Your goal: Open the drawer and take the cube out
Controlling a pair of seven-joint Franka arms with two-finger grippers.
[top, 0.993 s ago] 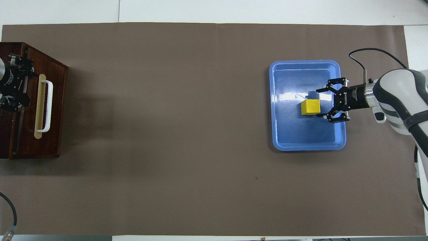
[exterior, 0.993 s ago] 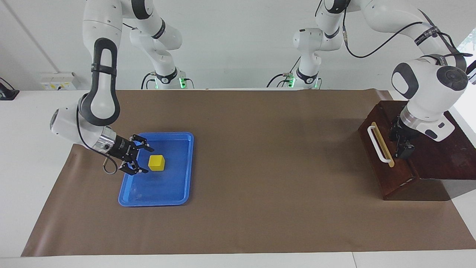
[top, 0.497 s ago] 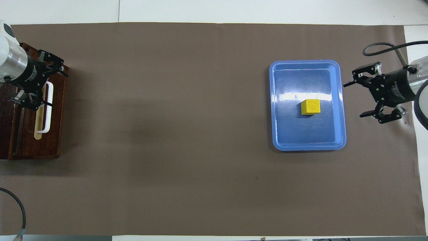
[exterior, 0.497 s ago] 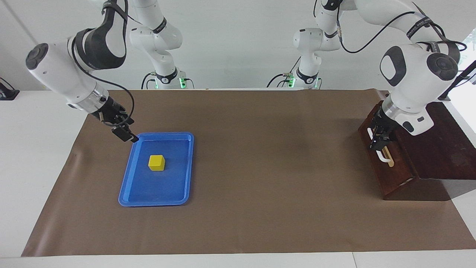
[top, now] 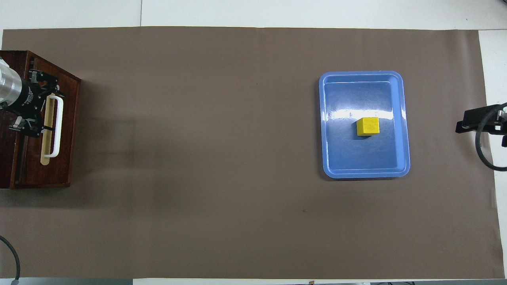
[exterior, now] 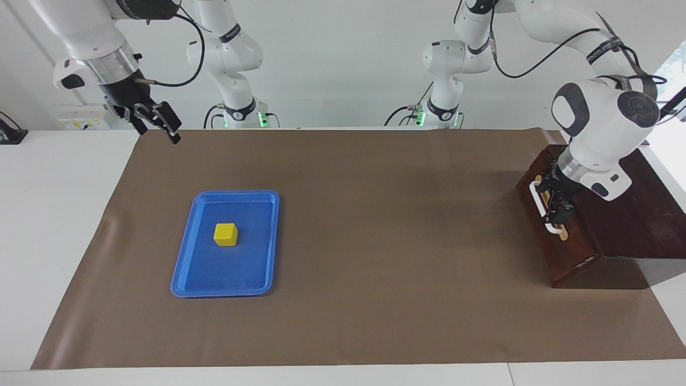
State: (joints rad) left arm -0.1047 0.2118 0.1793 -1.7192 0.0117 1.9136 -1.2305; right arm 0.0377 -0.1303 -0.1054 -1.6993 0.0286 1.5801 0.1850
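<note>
The dark brown box stands at the left arm's end of the table with its drawer pushed in. My left gripper is open and sits low at the drawer's white bar handle, its fingers spread along the handle. The yellow cube rests in the blue tray, with nothing touching it. High in the air over the mat's edge at the right arm's end hangs my right gripper, open and empty. The overhead view shows only one of its fingers.
A brown mat covers most of the table, with white tabletop around it. A black cable loop hangs by the right arm. The arm bases stand at the robots' end of the table.
My right gripper left the cube in the tray, rose and drew back over the mat's edge. My left gripper moved from the box's top onto the drawer handle.
</note>
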